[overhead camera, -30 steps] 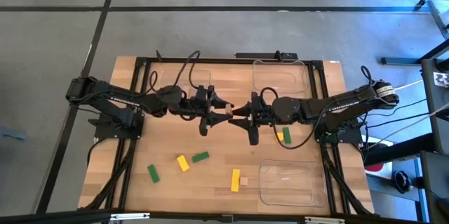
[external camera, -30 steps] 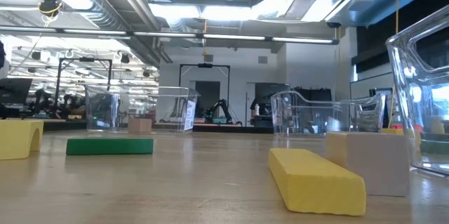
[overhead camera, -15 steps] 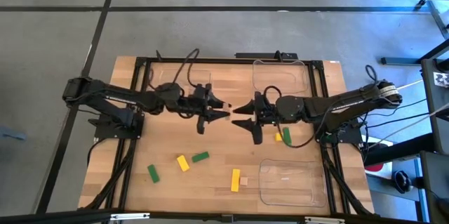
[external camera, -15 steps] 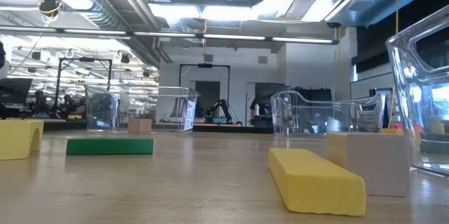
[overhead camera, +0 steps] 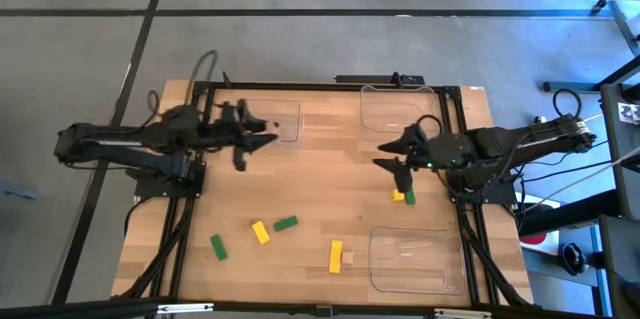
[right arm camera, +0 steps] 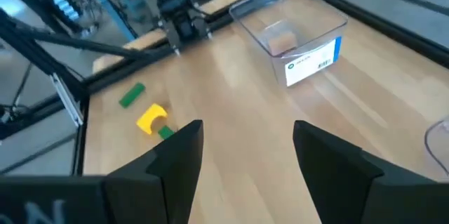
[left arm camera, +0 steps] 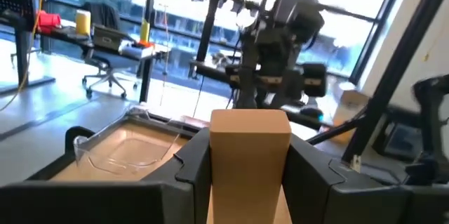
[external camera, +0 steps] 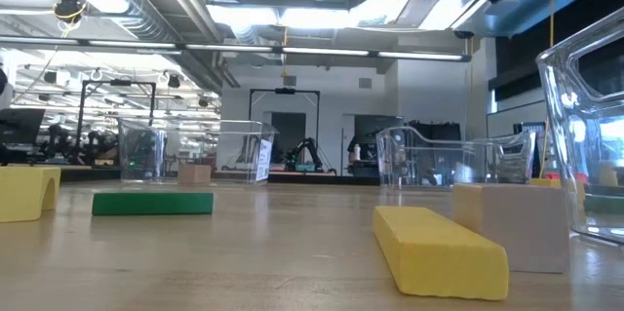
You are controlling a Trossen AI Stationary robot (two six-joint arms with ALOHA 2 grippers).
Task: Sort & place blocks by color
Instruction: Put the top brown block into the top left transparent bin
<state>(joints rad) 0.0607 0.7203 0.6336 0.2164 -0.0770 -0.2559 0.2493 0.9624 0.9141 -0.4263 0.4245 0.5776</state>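
Note:
My left gripper [overhead camera: 260, 139] hovers near the far left of the table, beside a small clear tray [overhead camera: 286, 122], and is shut on a tan block [left arm camera: 250, 136]. That tray [right arm camera: 298, 31] holds another tan block [right arm camera: 283, 39]. My right gripper [overhead camera: 392, 153] is open in the air at the right, above a yellow block [overhead camera: 398, 196] and a green block [overhead camera: 409, 197]. Near the front edge, flat on the table, lie two green blocks [overhead camera: 217, 248] [overhead camera: 286, 224], two yellow blocks [overhead camera: 261, 232] [overhead camera: 336, 255] and a tan cube [overhead camera: 348, 256]. My left gripper pinches the tan block by its two opposite side faces [left arm camera: 217, 168] between the two fingers [left arm camera: 189, 164]. The fingers come about level from the table's left. The block's free end [left arm camera: 250, 122] sticks out past the fingertips, and the block is lifted clear of the table.
A large clear tray [overhead camera: 398, 109] sits at the far right and another [overhead camera: 408, 257] at the near right corner. Black frame rails [overhead camera: 300, 85] run along the table's edges. Bare wood lies in the table's middle between the arms.
The two grippers stood tip to tip over the table's middle with the tan block between them, then drew apart. My left gripper has pulled back toward the left edge and the small tray, carrying the block. My right gripper has pulled back toward the right edge.

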